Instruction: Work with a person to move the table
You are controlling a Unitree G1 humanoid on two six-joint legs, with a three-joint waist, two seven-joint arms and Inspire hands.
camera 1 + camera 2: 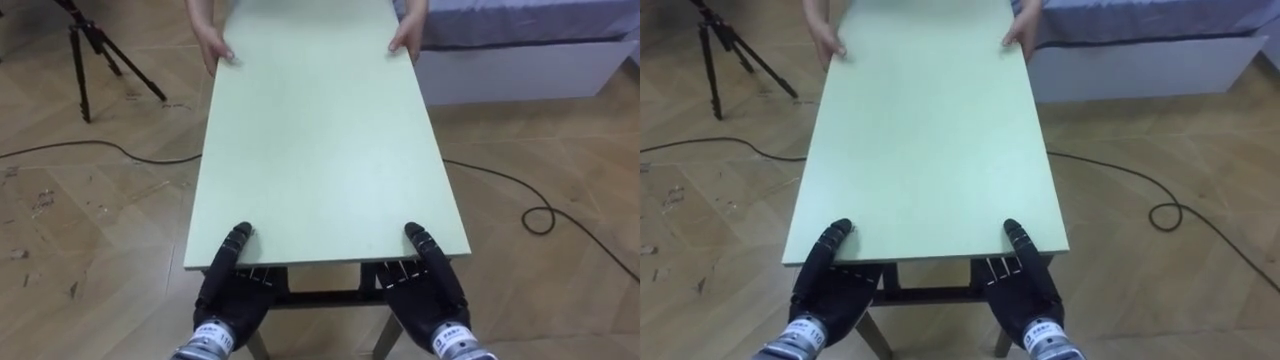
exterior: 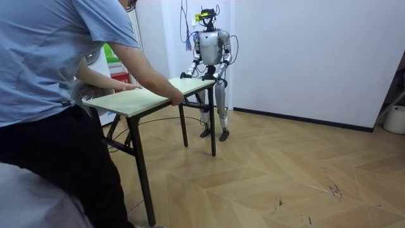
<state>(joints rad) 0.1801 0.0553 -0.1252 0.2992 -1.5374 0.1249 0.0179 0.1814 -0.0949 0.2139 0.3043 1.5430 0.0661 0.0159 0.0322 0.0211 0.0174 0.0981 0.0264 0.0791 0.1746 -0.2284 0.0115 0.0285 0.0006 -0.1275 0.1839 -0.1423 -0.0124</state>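
Note:
A pale green table (image 1: 330, 130) with dark legs stretches away from me over the wood floor. My left hand (image 1: 232, 290) grips its near edge at the left corner, thumb on top and the rest underneath. My right hand (image 1: 430, 290) holds the near right corner the same way. Farther along a person's hands (image 1: 215, 48) clasp both long sides. In the room view the person (image 2: 57, 63), in a blue shirt, leans over the table (image 2: 145, 96) while I stand upright at the other end, near a white wall.
A black tripod (image 1: 95, 50) stands on the floor at the far left. A low white bed base (image 1: 520, 65) lies at the far right. Dark cables (image 1: 540, 215) run over the floor on both sides. A white bin (image 2: 395, 119) sits by the wall.

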